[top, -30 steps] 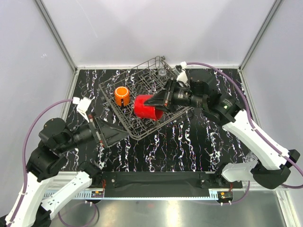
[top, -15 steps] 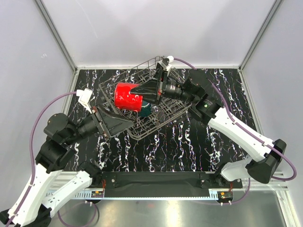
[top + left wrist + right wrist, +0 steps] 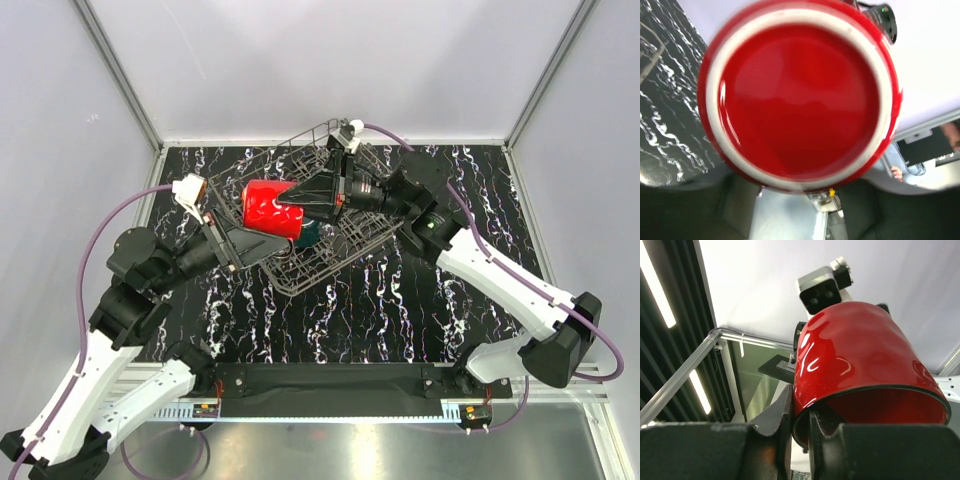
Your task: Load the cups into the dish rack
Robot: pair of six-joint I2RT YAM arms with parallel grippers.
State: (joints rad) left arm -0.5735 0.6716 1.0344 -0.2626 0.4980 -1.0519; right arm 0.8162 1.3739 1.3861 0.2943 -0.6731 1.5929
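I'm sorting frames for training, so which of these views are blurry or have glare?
Left wrist: the base of the red cup fills the frame, soft and out of focus. Right wrist: the cup is sharp, with bright glare streaks on its glossy side. Top external: sharp and evenly lit.

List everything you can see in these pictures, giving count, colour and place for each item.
red cup: one, red, held on its side above the rack
teal cup: one, dark teal, in the rack, partly hidden by the red cup
rack: one, grey wire, far middle of the table
table: one, black with white veins
arms: two, white and black, near edge
right gripper: one, black, shut on the red cup's rim
left gripper: one, black, by the red cup's base, state unclear
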